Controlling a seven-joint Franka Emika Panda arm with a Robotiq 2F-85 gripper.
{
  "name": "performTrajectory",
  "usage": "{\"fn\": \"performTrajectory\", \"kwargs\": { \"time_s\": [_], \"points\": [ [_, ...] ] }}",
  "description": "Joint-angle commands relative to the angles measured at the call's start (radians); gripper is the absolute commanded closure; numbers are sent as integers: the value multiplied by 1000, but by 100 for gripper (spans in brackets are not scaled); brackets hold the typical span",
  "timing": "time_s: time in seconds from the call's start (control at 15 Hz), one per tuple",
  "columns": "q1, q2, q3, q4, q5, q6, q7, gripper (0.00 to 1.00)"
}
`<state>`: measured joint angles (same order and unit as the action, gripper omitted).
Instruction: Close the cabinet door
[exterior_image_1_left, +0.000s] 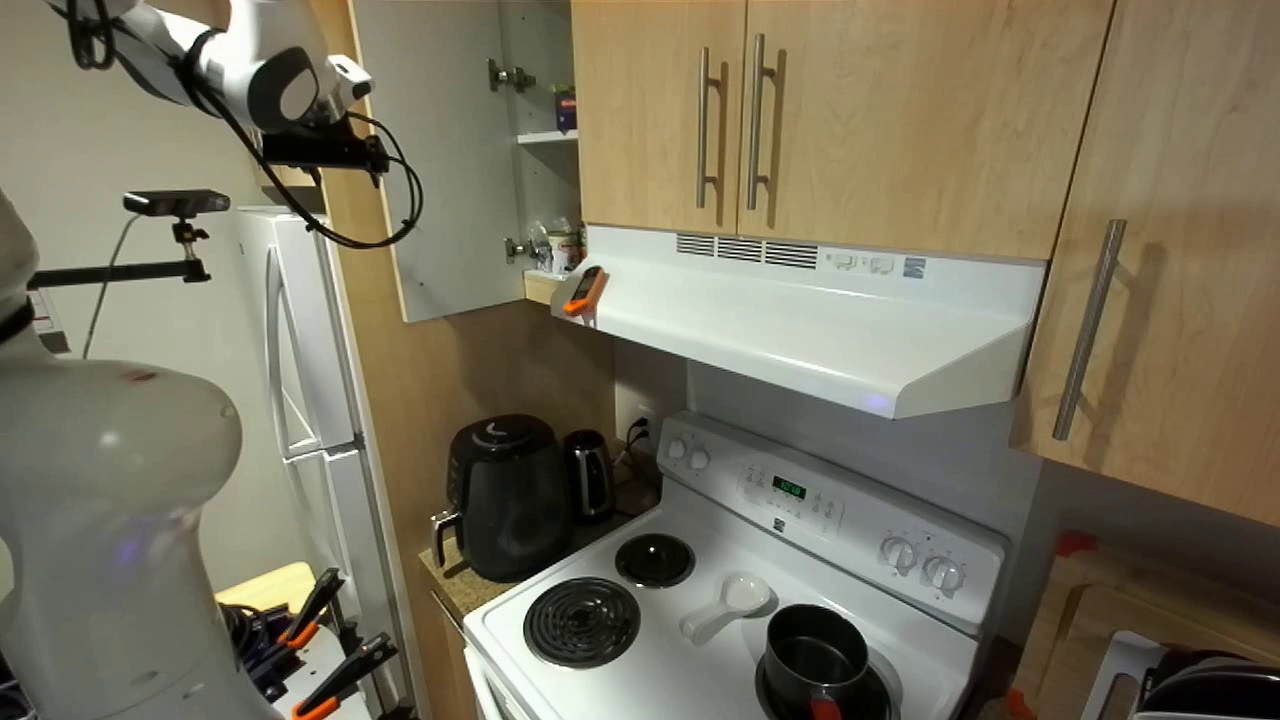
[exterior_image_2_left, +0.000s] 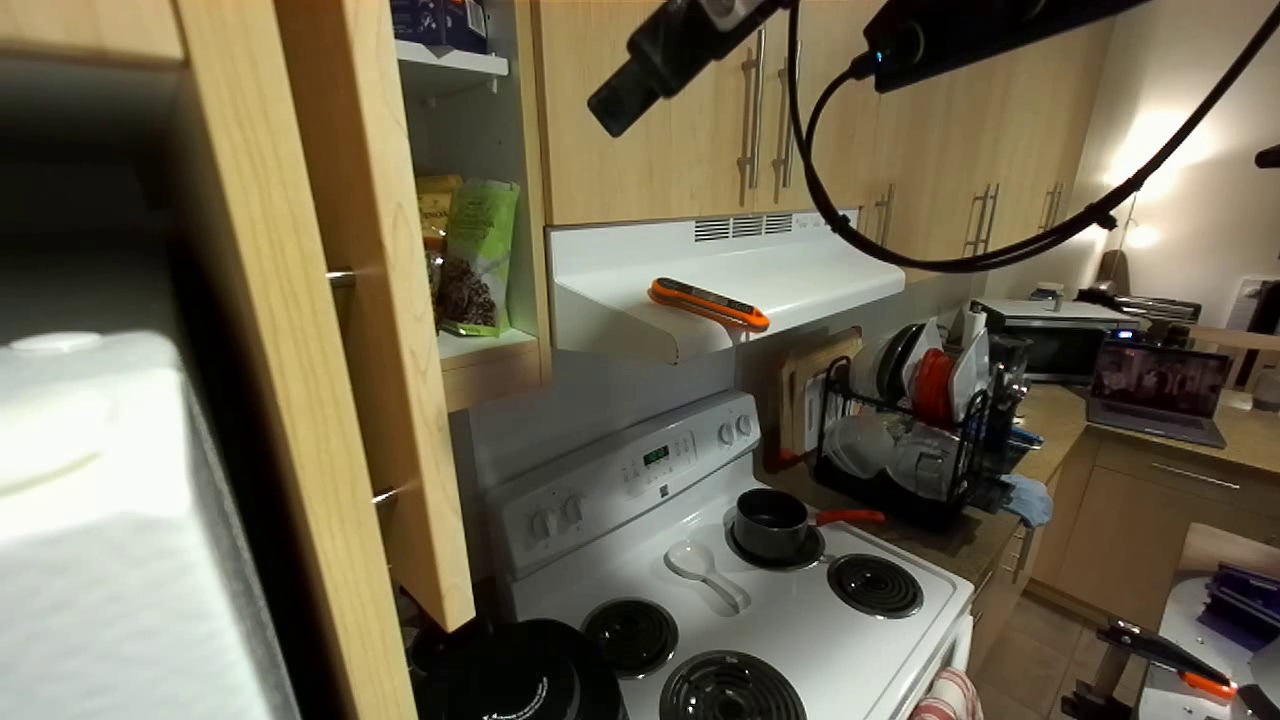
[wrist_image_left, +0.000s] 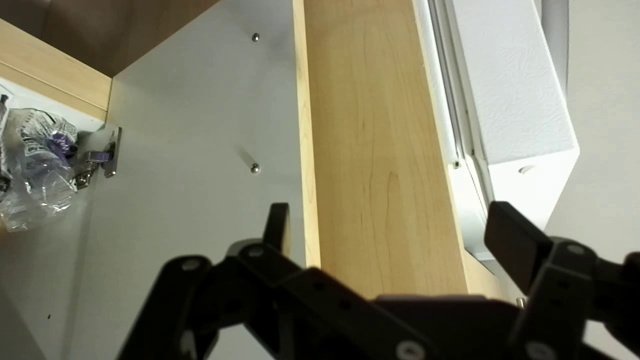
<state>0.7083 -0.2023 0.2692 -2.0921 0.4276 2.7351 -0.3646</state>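
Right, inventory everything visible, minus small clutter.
Stove: 1, white, below hood
Hood: 1, white, above stove
Cabinet door: 1, wood, grey inner face, open beside hood
Shut doors: several, wood, above stove and counter
Burners: 4, black, on stove
Pot: 1, dark, red handle, on burner
Gadget: 1, orange and black, at hood's edge
Spoon-shaped dish: 1, white, on stove
Air fryer: 1, black, beside stove
Smaller appliance: 1, black, beside air fryer
Food bags: at least 2, green and yellow, in cabinet
Fridge: 1, white, beside cabinet
Dish rack: 1, black, on counter
Laptop: 1, grey, on counter
Robot arm: 1, white, foreground
Gripper: 1, black, open, facing cabinet door
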Motion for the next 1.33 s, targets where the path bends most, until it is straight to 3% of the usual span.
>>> {"fn": "performTrajectory", "kwargs": {
  "time_s": [0.0, 0.87, 1.27],
  "points": [
    [-9, 0, 8, 2, 0, -1, 1, 0],
    [-30, 120, 32, 138, -57, -19, -26, 0],
    [8, 223, 16, 265, -35, -46, -124, 0]
  ]
}}
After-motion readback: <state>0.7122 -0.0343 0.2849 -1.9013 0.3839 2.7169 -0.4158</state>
